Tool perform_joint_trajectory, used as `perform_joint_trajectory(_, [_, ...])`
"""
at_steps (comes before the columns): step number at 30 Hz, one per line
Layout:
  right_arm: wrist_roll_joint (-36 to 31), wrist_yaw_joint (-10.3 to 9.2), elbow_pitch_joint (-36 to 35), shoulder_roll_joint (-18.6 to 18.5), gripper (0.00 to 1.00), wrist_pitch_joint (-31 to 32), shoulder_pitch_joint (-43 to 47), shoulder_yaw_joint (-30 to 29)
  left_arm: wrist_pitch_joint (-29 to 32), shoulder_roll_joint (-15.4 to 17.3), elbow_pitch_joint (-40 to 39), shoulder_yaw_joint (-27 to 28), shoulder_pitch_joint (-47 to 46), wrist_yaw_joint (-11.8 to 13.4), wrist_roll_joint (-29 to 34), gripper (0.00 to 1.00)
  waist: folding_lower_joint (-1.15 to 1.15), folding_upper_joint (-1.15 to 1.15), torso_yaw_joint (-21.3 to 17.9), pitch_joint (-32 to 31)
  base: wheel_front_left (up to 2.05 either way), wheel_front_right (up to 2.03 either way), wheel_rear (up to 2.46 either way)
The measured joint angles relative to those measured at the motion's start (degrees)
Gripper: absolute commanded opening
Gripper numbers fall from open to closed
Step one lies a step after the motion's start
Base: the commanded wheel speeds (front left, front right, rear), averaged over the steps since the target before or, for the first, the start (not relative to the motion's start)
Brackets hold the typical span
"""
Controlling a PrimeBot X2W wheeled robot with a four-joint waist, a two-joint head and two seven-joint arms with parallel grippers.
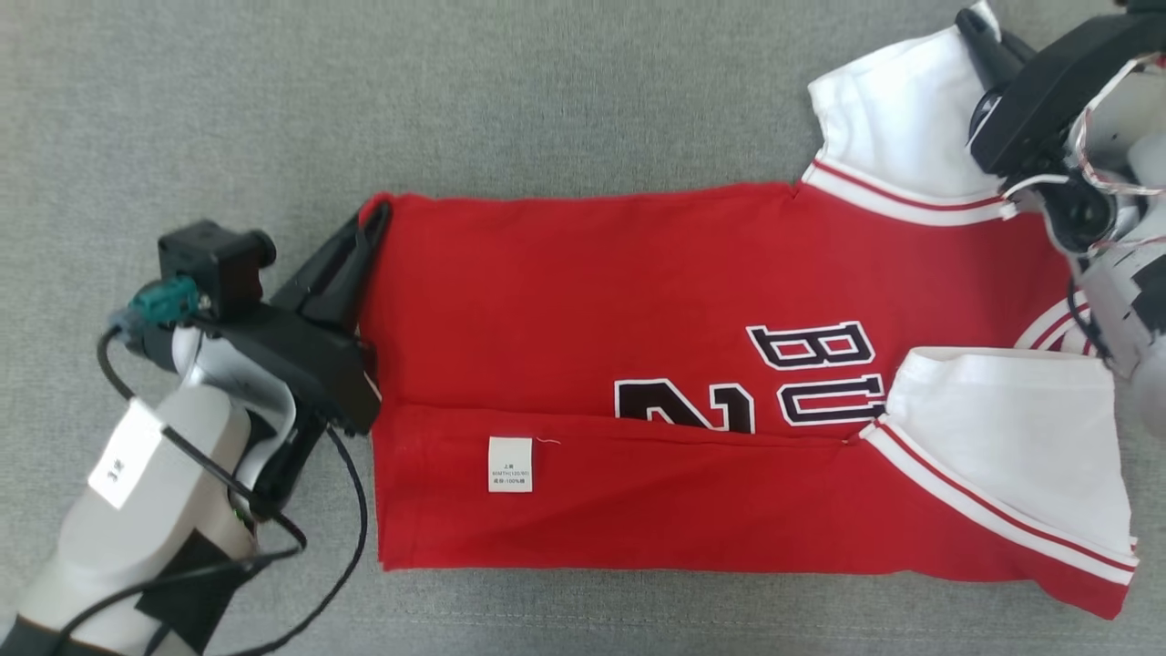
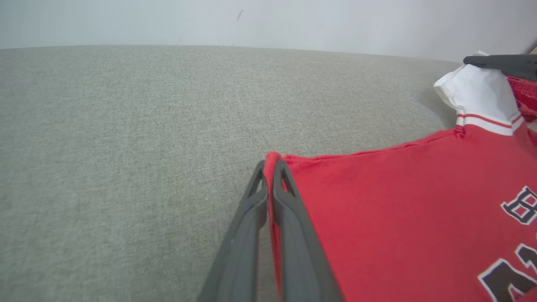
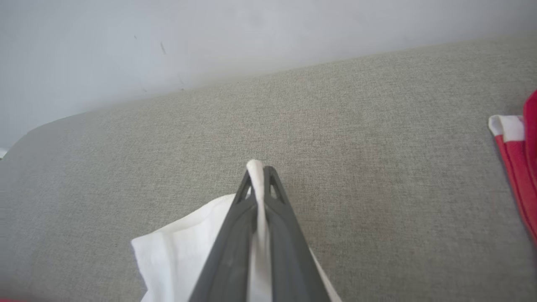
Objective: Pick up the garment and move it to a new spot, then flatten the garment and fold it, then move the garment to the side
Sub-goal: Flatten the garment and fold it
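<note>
Where the garment [image 1: 583, 301] lies: one red jersey, flat on the grey cloth surface [image 1: 547, 91], stretched between the two arms.
Long axis: across the robot's front, left to right; the hem points to its left, the shoulders and sleeves to its right.
Fold: the near long edge is turned up over the front, partly covering the black lettering [image 1: 811, 364]; one white care tag [image 1: 510, 465] shows on the flap.
Sleeves: two, both white with red-striped bands; the far sleeve [image 1: 897, 118] spreads outward, and the near sleeve [image 1: 1002, 428] lies on the flap.
Left gripper [image 2: 272, 165]: fingers pressed together on the far hem corner, with red cloth pinched between them.
Right gripper [image 3: 260, 167]: fingers closed on the far sleeve's tip, with white cloth pinched between them.
</note>
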Motion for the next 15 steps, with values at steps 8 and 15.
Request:
perform_joint_trajectory(8, [1.4,0.38,0.0,0.6,0.00,-4.1,4.1,-0.3,-2.1,0.8,-0.1,-0.6,3.7,-0.3,0.0,0.00,0.00,0.00,-0.4,-2.8,0.00,0.00,0.00])
perform_joint_trajectory(15, [2.5,0.49,-3.1,0.0,0.00,-7.1,8.7,0.4,-3.8,2.1,0.2,-0.7,7.5,-0.5,-0.1,0.00,0.00,0.00,-1.5,-5.9,0.00,0.00,0.00])
